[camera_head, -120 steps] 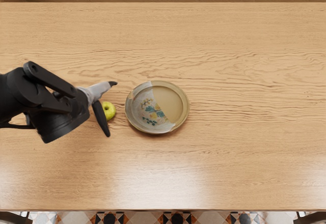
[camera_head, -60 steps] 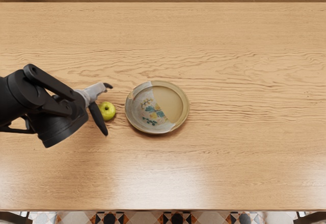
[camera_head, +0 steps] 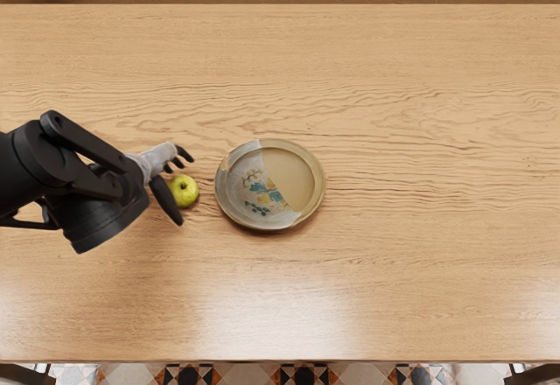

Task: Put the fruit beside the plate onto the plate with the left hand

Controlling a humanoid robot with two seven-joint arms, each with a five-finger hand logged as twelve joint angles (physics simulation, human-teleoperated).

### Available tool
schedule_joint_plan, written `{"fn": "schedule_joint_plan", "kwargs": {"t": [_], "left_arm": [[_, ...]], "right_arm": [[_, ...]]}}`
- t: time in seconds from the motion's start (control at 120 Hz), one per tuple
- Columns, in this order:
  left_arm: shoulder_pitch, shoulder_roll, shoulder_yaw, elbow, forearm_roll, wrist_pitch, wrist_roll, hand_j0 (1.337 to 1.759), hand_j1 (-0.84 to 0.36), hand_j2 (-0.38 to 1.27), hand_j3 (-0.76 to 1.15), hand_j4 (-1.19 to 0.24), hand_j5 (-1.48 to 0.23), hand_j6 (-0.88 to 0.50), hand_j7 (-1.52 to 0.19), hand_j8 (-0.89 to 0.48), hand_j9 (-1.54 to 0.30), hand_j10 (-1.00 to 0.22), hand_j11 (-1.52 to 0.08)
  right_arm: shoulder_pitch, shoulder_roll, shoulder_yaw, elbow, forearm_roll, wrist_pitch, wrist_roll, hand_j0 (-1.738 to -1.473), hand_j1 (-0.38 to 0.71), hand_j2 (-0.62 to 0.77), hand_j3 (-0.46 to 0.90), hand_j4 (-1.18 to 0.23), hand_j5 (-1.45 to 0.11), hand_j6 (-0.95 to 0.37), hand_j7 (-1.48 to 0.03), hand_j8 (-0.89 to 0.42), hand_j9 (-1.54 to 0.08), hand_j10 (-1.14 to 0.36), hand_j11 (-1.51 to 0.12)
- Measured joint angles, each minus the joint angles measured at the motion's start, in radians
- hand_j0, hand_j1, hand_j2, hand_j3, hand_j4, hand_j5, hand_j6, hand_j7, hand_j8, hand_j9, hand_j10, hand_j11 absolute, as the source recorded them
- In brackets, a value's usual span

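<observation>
**Left hand open beside apple; apple on table, off plate**

1. Nearest edge: a strip of patterned floor shows below the front edge of the wooden table.

2. Left arm: it enters from the picture's left edge and extends over the table towards the centre. The forearm is black and bulky.

3. Left hand: the fingers are spread and hold nothing. One dark finger points down and to the right, passing just to the near-left of the fruit. The other fingertips fan out above and to the left of the fruit. Contact between any finger and the fruit cannot be confirmed.

4. Apple: it is small and yellow-green. It rests on the table surface in the opening between the spread fingers and just left of the plate, close to the rim but not on it.

5. Plate: it is round with a tan surface and a floral pattern on its left half. It lies flat near the table's centre and carries nothing.

6. Far side: bare wood grain runs to the rear edge of the table.
</observation>
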Motion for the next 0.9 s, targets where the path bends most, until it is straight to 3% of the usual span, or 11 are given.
{"fn": "schedule_joint_plan", "kwargs": {"t": [0.667,0.9], "left_arm": [[0.001,-0.023,-0.002,0.003,0.000,0.000,0.007,1.658,-0.24,0.10,0.00,-0.49,-0.64,-0.49,-0.64,-0.47,-0.64,-0.49,-0.64],[0.009,-0.032,-0.010,0.012,0.002,0.000,0.006,1.657,-0.25,0.16,0.00,-0.53,-0.70,-0.50,-0.69,-0.48,-0.70,-0.53,-0.70]], "right_arm": [[0.000,0.000,0.000,0.000,0.000,0.000,0.000,-1.658,-0.35,0.00,0.00,0.00,0.00,0.00,0.00,0.00,0.00,0.00,0.00],[0.000,0.000,0.000,0.000,0.000,0.000,0.000,-1.658,-0.35,0.00,0.00,0.00,0.00,0.00,0.00,0.00,0.00,0.00,0.00]]}}
